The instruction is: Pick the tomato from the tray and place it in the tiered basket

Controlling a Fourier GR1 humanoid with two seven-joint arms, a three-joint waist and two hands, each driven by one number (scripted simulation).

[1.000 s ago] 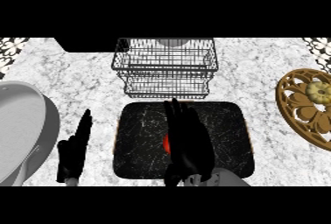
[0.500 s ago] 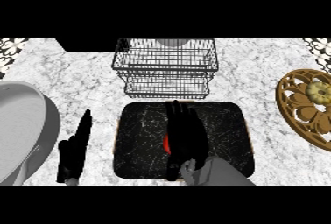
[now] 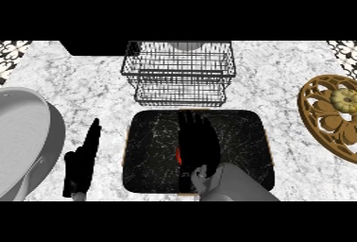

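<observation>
At the 6 o'clock edge of the head view, the grey right forearm enters and leads to the right hand point(image 3: 197, 142), which lies over the middle of the tray point(image 3: 241, 142). Its fingers are straight, pressed together and pointing toward 12 o'clock. The tomato point(image 3: 178, 154) remains on the tray; only a thin red sliver shows at the 9 o'clock side of the hand, which hides the rest of it. Contact between palm and tomato cannot be confirmed.

At 8 o'clock, the left hand point(image 3: 81, 160) rests on the bare marbled counter point(image 3: 279, 85), fingers straight and together, pointing toward 12 o'clock, clear of the tray's left rim. A large grey round vessel point(image 3: 21, 137) sits at 9 o'clock, cut by the view's edge.

At 12 o'clock, just beyond the tray's far rim, stands the tiered basket point(image 3: 180, 71) of dark wire. At 3 o'clock, well apart from the tray, lies a carved wooden plate point(image 3: 327, 120) with a pale yellow item point(image 3: 344, 98) on it.
</observation>
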